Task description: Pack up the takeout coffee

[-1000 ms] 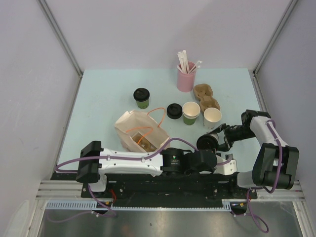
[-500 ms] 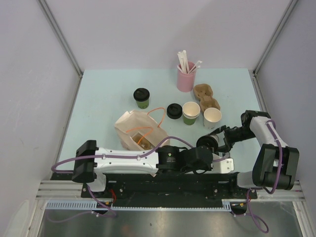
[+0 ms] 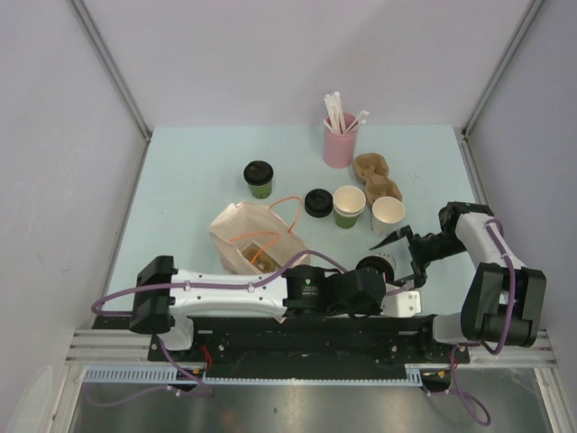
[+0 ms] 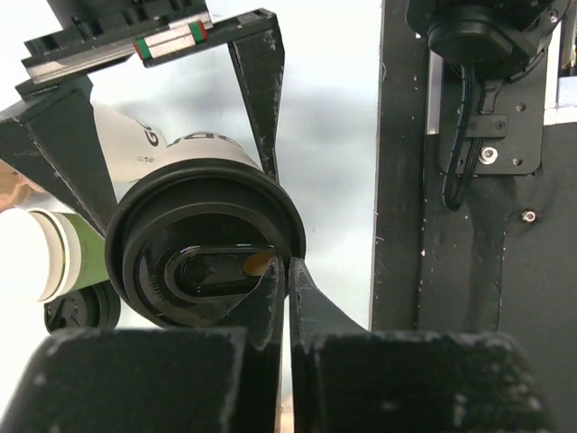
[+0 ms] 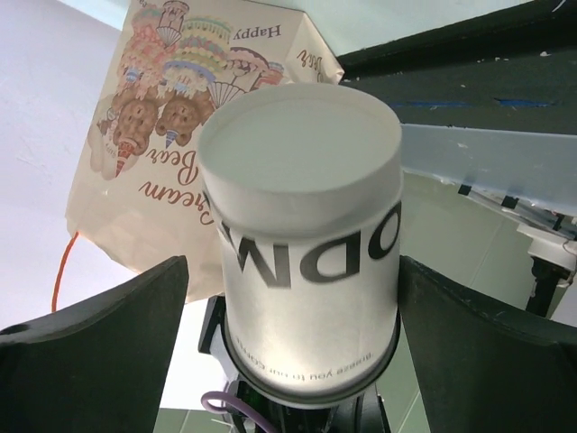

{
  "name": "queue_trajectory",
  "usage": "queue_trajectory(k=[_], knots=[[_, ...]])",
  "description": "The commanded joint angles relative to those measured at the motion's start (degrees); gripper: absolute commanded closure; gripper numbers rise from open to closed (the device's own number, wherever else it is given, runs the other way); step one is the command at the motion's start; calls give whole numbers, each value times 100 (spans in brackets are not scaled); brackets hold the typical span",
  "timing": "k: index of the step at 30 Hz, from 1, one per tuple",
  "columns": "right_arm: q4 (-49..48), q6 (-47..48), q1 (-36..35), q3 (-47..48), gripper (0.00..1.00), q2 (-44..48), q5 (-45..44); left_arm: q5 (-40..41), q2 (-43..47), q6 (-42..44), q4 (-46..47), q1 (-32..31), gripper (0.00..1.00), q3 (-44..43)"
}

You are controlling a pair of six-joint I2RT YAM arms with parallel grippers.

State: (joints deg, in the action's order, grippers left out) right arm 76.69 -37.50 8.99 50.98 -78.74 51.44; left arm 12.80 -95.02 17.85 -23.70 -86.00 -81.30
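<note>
A white coffee cup (image 5: 306, 244) with dark lettering and a black lid (image 4: 203, 244) hangs tilted, lid up, above the table's near right, its base toward the right wrist camera. My left gripper (image 4: 288, 271) is shut on the lid's rim, one finger inside it and one outside; from above this gripper (image 3: 377, 271) sits just below the cup (image 3: 376, 262). My right gripper (image 5: 293, 262) is open, and its fingers (image 5: 90, 343) flank the cup's body with a gap on each side. A green cup (image 3: 259, 179) with a black lid stands at mid-table.
A printed paper bag (image 3: 257, 239) with orange handles lies open beside the left arm. A loose black lid (image 3: 317, 202), an open green cup (image 3: 348, 206), an open white cup (image 3: 388, 213), a brown cup carrier (image 3: 377, 176) and a pink cup of straws (image 3: 340, 140) stand behind.
My right gripper has opened and let go of the white cup. The left gripper stays shut on the lid rim and the cup has sunk slightly toward me.
</note>
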Motion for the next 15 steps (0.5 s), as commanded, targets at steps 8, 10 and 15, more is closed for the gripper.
queue_trajectory(k=[8,10,15], knots=[[961,495,23,105,0,-36,-362,-322,274,-624,-617,232,100,-193],[1015,673,41,315,0,-45,-564,-304,265,-694,-949,320,100,-264],[1006,611,58,676,0,78,-1169,-558,405,-1116,-1312,373,100,-255]])
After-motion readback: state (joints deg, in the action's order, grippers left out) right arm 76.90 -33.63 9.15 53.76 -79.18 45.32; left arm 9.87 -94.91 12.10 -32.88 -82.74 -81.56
